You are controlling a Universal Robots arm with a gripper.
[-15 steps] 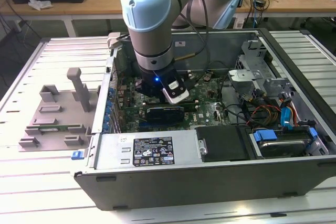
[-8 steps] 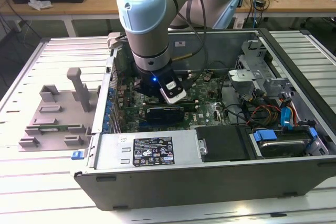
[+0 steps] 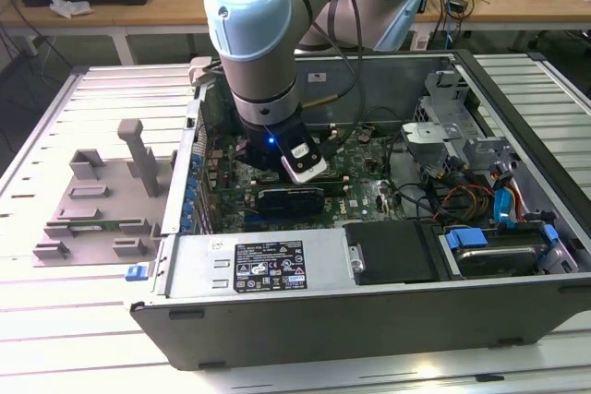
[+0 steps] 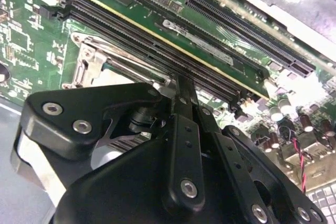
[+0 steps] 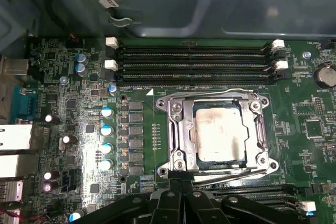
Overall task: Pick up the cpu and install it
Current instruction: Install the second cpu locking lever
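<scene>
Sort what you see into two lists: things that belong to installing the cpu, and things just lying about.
Belongs to the job:
cpu, lying in its socket
board
pincer, low over the board
case

Lying about:
grey tray outside the case, at the exterior view's left
black card
coloured cables
memory slots
</scene>
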